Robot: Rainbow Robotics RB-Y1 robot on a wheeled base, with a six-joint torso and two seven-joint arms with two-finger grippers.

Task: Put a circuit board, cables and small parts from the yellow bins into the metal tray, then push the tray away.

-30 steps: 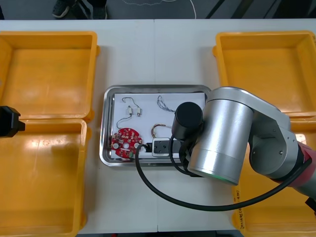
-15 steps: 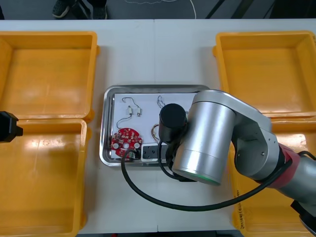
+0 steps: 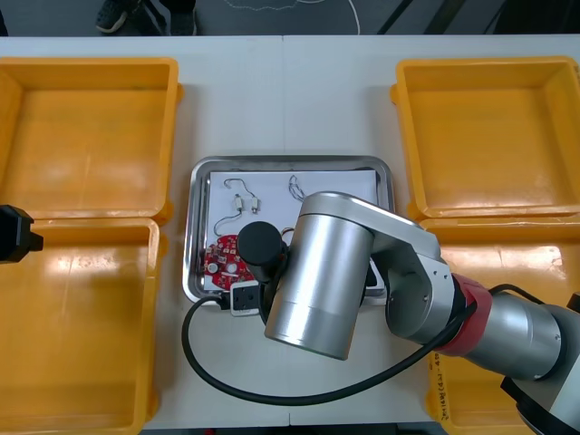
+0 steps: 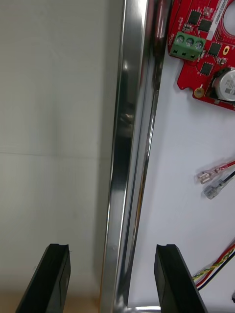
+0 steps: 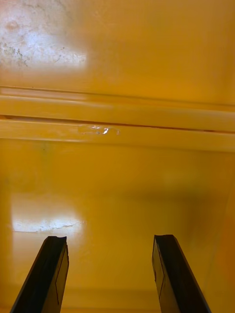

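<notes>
A light table [image 3: 290,82] is seen from steeply above, with yellow bins [image 3: 91,136] at both sides and a metal tray [image 3: 292,162] between them. The tray is white inside. A round red board [image 3: 222,256] lies in its near left part, partly covered by the silver right arm [image 3: 317,272], which reaches across the tray's near half. Farther in lie thin cables [image 3: 239,201] with small metal ends, and beside them a twisted cable [image 3: 298,188].

In the right wrist view, the right gripper [image 4: 111,279] is spread wide and holds nothing. Its black fingers [image 4: 53,279] straddle the tray's shiny rim, one over bare table and the other over the white floor of the tray. Whether either finger touches the rim cannot be made out. Beyond the inner finger lie red and black cables [image 4: 215,175] with clear plugs. Past them is the board's edge, carrying a green terminal block [image 4: 187,45].

The left arm [image 3: 16,234] waits at the table's left edge, over the bins. In its wrist view, the left gripper [image 5: 110,279] is likewise spread and empty, hanging above yellow plastic where two bin rims meet.
</notes>
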